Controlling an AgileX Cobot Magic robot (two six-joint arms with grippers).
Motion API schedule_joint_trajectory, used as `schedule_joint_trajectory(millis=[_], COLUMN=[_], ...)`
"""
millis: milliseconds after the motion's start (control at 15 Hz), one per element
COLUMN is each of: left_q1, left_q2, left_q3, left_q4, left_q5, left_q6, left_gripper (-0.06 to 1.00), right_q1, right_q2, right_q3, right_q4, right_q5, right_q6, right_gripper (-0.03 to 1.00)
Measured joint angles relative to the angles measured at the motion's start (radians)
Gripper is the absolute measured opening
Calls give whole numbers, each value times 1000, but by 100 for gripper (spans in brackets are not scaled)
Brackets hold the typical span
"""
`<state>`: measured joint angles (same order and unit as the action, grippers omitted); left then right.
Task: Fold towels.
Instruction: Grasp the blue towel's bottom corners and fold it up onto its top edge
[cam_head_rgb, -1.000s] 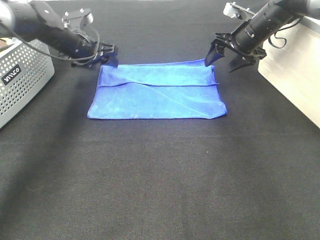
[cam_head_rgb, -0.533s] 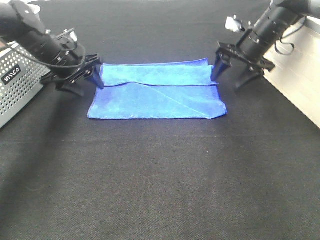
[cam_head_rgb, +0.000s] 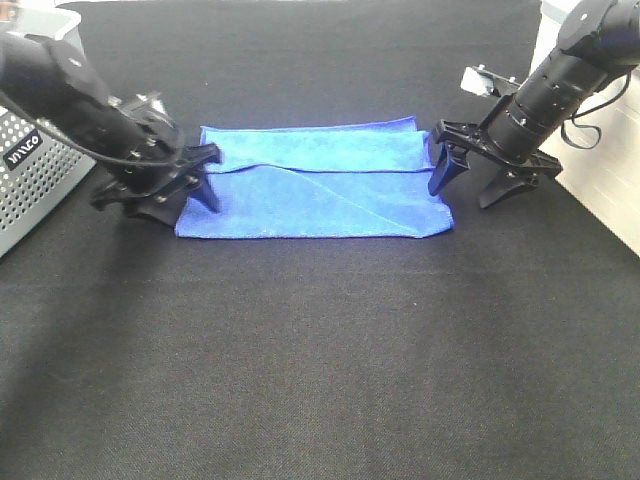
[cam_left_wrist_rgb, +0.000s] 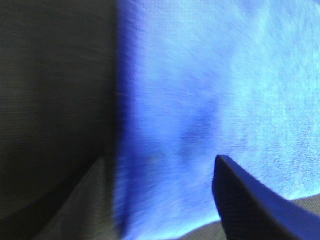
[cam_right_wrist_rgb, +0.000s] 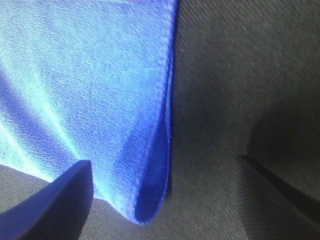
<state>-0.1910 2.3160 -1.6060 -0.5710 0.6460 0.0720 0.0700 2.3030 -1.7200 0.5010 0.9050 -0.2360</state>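
Observation:
A blue towel (cam_head_rgb: 315, 180), with only its back part folded forward, lies flat on the black table (cam_head_rgb: 320, 350). My left gripper (cam_head_rgb: 185, 206) is open and low at the towel's left edge, near its front left corner, one finger over the cloth and one off it. The left wrist view shows the towel (cam_left_wrist_rgb: 215, 90) between my open gripper's (cam_left_wrist_rgb: 161, 160) fingers. My right gripper (cam_head_rgb: 460, 197) is open and low at the towel's right edge, one finger at the cloth and one on bare table. The right wrist view shows the towel edge (cam_right_wrist_rgb: 150, 200) inside my open gripper (cam_right_wrist_rgb: 165, 160).
A grey perforated basket (cam_head_rgb: 40, 165) stands at the left, close behind my left arm. A white box (cam_head_rgb: 600, 200) stands along the right edge, close to my right arm.
Both grippers have moved from the towel's back corners toward the front along its side edges and come down lower. Both stay open. The towel has not moved.

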Motion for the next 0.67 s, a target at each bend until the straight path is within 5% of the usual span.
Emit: schedule_joint_trajectory(millis=[400,533,667], left_q1=[-24,-24,-24], left_q2=[18,26,32], left_q3=[-6,-6,-6], left_q4=[-39,-73,-76], left_q5=[-44,-48,-34], left_q6=[-14,-15,-17], left_gripper=[61,49,25], right_q1=[0,5,17], right_q2=[51,67,75], right_q3=[0,0,0], right_q4=[113,149,163], right_q5=[-6,-8,-24], right_q6=[-58,-77,-75], right_gripper=[68,55,38])
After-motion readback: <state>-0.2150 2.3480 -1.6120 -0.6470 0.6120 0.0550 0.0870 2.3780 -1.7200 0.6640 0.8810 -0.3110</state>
